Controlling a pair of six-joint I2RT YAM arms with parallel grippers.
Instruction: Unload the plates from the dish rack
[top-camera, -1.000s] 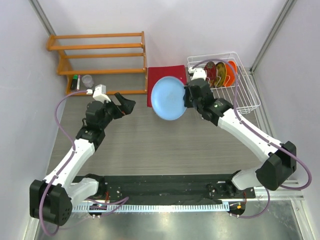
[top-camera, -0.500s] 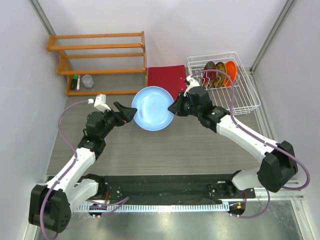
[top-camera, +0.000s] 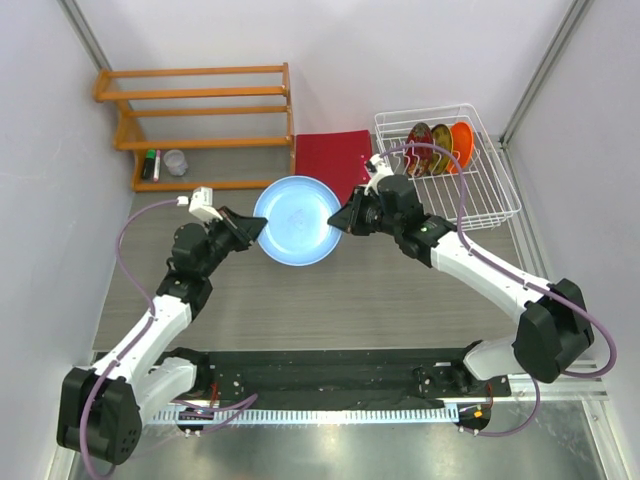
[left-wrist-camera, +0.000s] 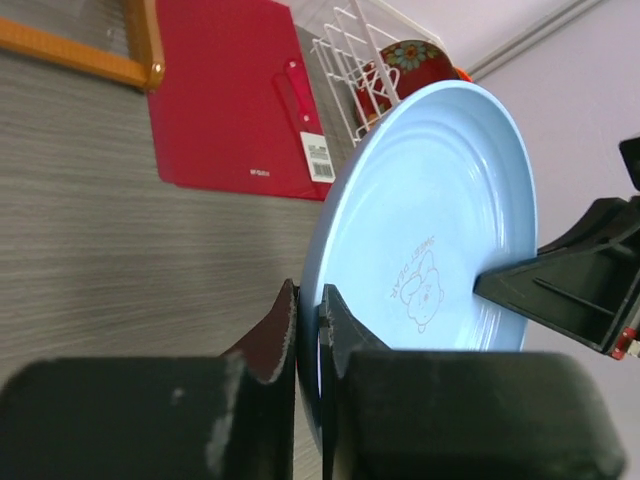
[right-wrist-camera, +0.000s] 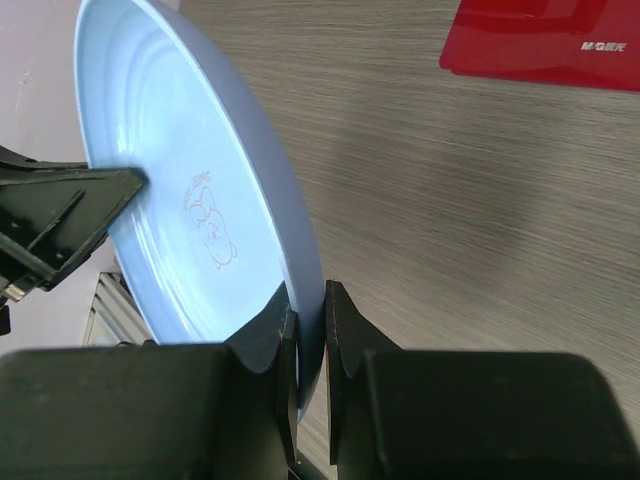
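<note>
The light blue plate (top-camera: 297, 220) hangs above the table between the two arms, its face turned up. My left gripper (top-camera: 258, 228) is shut on its left rim and my right gripper (top-camera: 340, 220) is shut on its right rim. The left wrist view shows the rim (left-wrist-camera: 430, 230) pinched between my left gripper's (left-wrist-camera: 307, 300) jaws. In the right wrist view the plate (right-wrist-camera: 190, 170) sits edge-on in my right gripper (right-wrist-camera: 308, 300). The white wire dish rack (top-camera: 495, 190) at the back right holds a red floral plate (top-camera: 420, 140), a yellow patterned plate (top-camera: 440, 145) and an orange plate (top-camera: 462, 140), all upright.
A flat red folder (top-camera: 330, 155) lies just behind the blue plate, left of the rack. An orange wooden shelf (top-camera: 200, 110) stands at the back left with a marker (top-camera: 150, 163) and a small clear cup (top-camera: 175, 160) under it. Walls close in on both sides.
The right arm carried the blue plate leftward off the folder toward the left arm. My left gripper, open a second ago, has moved in and shut on the plate's left rim.
</note>
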